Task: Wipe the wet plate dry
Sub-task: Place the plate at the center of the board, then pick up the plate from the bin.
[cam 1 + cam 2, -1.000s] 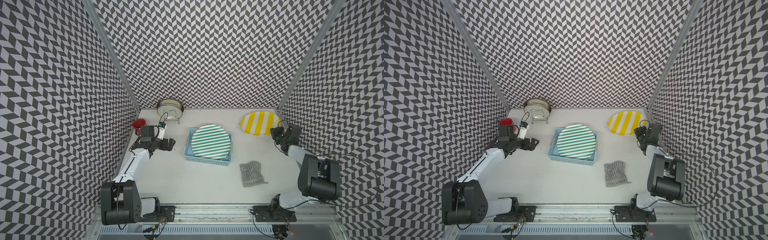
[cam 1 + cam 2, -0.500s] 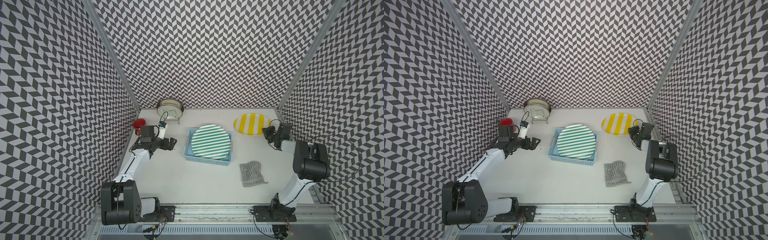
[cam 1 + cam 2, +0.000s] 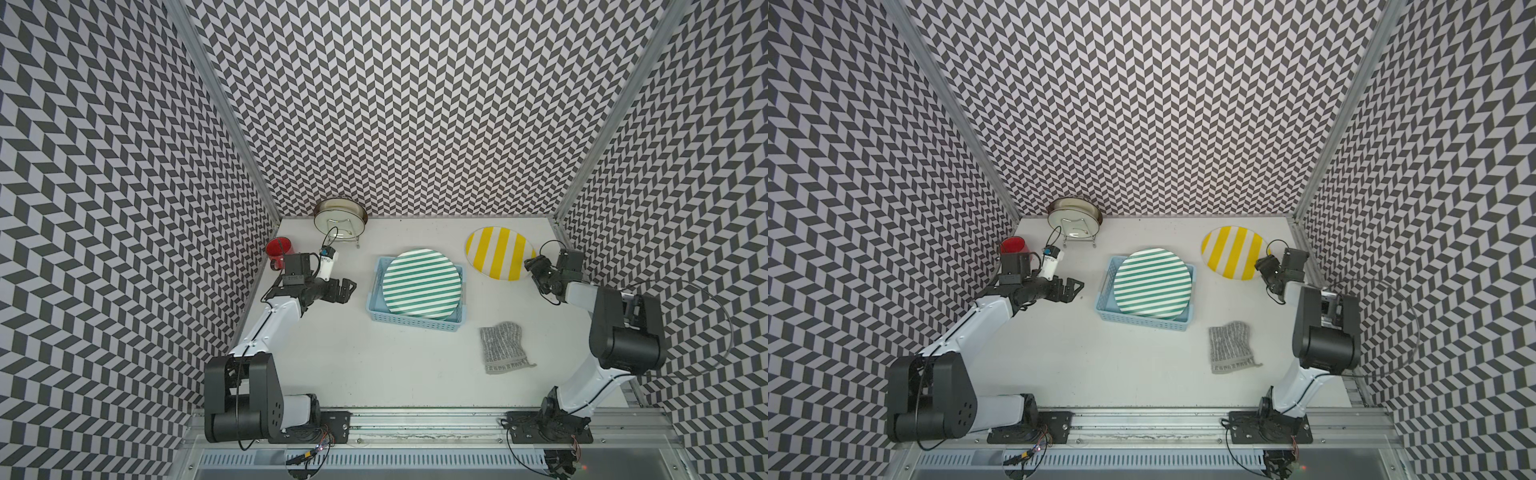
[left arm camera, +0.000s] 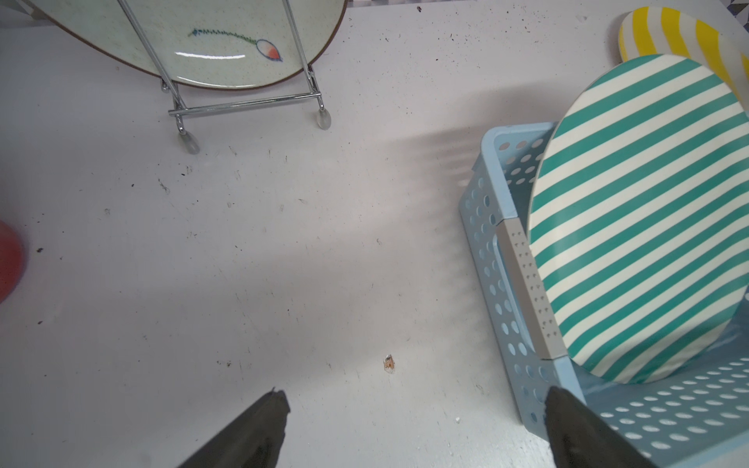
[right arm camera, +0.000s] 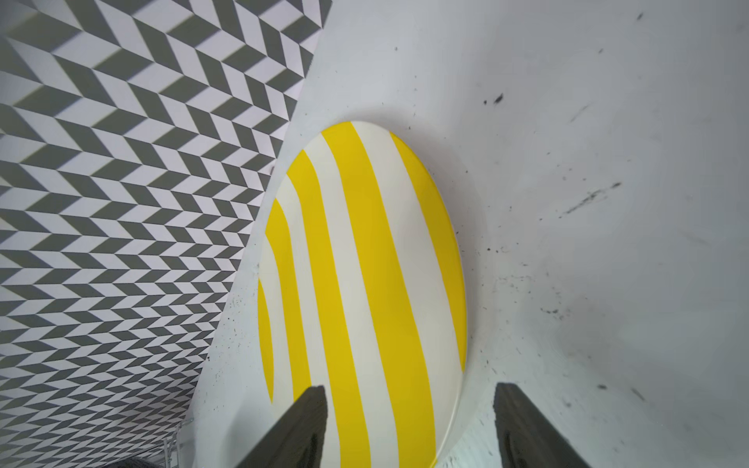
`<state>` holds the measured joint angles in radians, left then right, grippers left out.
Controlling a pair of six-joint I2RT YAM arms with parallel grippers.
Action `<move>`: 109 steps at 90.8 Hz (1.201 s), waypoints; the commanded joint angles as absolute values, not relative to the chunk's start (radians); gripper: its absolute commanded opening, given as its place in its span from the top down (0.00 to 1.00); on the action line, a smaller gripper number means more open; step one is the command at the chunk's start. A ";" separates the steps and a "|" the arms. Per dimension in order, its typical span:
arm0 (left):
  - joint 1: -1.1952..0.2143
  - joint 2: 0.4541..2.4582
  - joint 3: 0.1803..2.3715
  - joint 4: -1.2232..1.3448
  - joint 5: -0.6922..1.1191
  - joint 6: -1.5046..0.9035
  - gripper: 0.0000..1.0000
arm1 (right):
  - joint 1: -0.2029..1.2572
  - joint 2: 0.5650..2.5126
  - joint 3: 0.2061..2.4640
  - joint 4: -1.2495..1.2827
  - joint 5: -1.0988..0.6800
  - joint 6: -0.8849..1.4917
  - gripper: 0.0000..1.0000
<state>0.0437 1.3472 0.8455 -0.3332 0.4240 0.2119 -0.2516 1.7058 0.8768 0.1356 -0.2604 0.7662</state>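
The yellow striped plate (image 3: 498, 253) lies flat on the white table (image 3: 374, 365) near the far right corner, close to the patterned back wall. The right gripper (image 3: 531, 268) sits just beside the plate's right edge. In the right wrist view its two dark fingers (image 5: 300, 429) stand apart with nothing clamped between them: one hangs over the plate's rim and the other over bare table. Whether either finger touches the plate cannot be told. The grey cloth (image 3: 500, 347) lies flat on the table nearer the front, well apart from the yellow plate and from both arms. A green striped plate (image 3: 422, 282) leans tilted in a light blue basket (image 3: 411, 322) at the middle of the table. The left gripper (image 3: 348, 289) hovers just left of that basket. Its jaws are spread wide and empty, and the left wrist view shows one fingertip (image 4: 567, 421) in front of the basket's corner. Behind the left arm, a pale plate (image 3: 340, 212) stands in a wire rack against the back wall. A red cup (image 3: 279, 249) sits by the left wall.
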 commanded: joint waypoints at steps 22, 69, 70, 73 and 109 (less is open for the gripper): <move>-0.017 1.372 0.849 -0.356 0.536 0.238 0.00 | -0.031 1.383 0.860 0.040 -0.271 0.551 0.30; -0.180 1.439 0.862 -0.391 0.547 0.249 0.01 | 0.441 1.583 1.151 -0.251 -0.127 0.203 0.31; -0.180 1.440 0.862 -0.392 0.547 0.250 0.01 | 0.443 1.588 1.154 -0.255 -0.122 0.202 0.31; -0.186 1.447 0.864 -0.395 0.547 0.251 0.01 | 0.446 1.600 1.165 -0.269 -0.108 0.199 0.31; -0.213 1.470 0.867 -0.391 0.536 0.247 0.01 | 0.469 1.693 1.199 -0.335 -0.026 0.196 0.31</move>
<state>-0.2039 1.4582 0.8455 -0.3832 0.5289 0.2386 0.4599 1.6699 1.1770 -0.3302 -0.0715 0.2050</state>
